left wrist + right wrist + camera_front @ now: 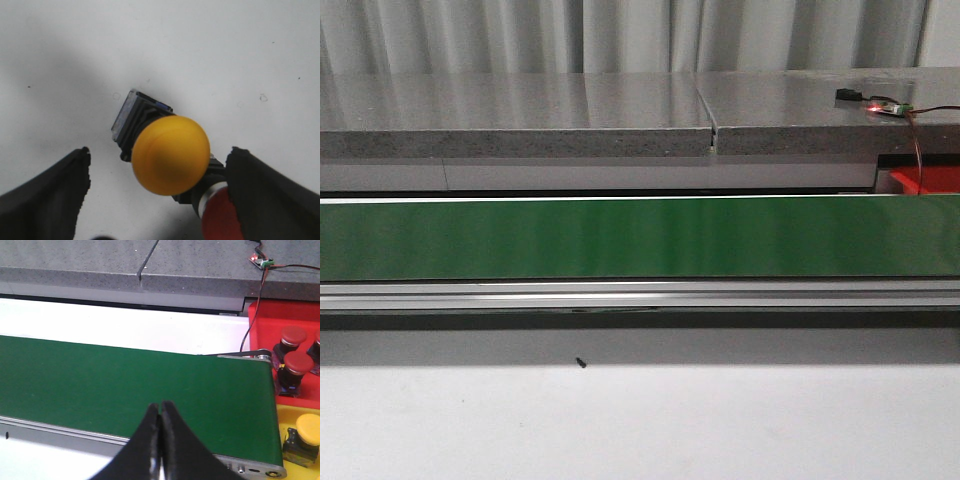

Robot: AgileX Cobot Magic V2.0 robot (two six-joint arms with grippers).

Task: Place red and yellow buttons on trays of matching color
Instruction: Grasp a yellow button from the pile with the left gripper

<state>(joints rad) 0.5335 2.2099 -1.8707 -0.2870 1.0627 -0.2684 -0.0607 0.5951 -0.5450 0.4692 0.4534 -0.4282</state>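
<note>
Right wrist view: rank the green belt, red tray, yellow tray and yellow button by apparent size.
1. green belt
2. red tray, cut off by the frame edge
3. yellow tray, also cut off, so its rank against the red one is unsure
4. yellow button

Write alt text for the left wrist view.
A yellow button on a black base lies on a white surface, between the open left gripper fingers. A red button lies right beside it, partly hidden by one black finger.

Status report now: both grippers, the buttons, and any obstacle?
Left gripper open, straddling yellow button on the white table. Red button touching it, close to one finger. Right gripper shut, empty, over green belt.
</note>
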